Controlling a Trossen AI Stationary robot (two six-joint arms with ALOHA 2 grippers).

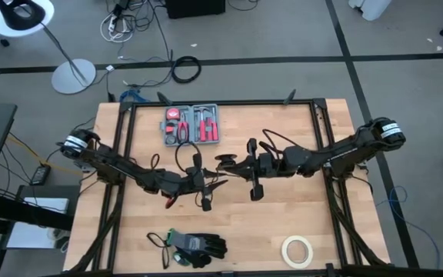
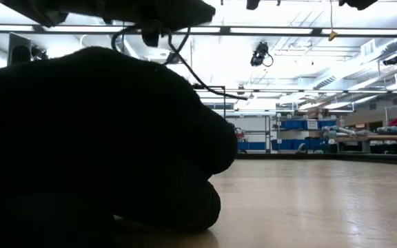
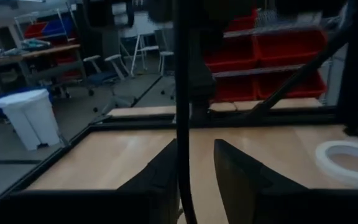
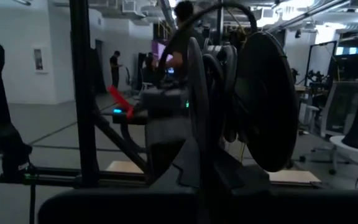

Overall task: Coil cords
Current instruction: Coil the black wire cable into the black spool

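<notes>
Left gripper is held over the table middle, and in its wrist view the two fingers are seen parted, with a thin black cord running straight between them; whether the pads touch it cannot be told. Right gripper is met just across from it, nose to nose, its jaws shut on a round spool of the same cord, which is seen edge-on in the right wrist view. Loose loops are seen hanging around both wrists above the wood, mostly the arms' own cables; the cord is held up in the air between the two arms rather than laid on the table.

The cord is judged to be light, limp and a little springy: turns are likely to slacken if tension is dropped. It is best taken on the straight tail close to the spool, pinched lightly so it can slide, while the spool is kept clamped.

Gloves, a tape roll and a tool case lie well apart from the work.
</notes>
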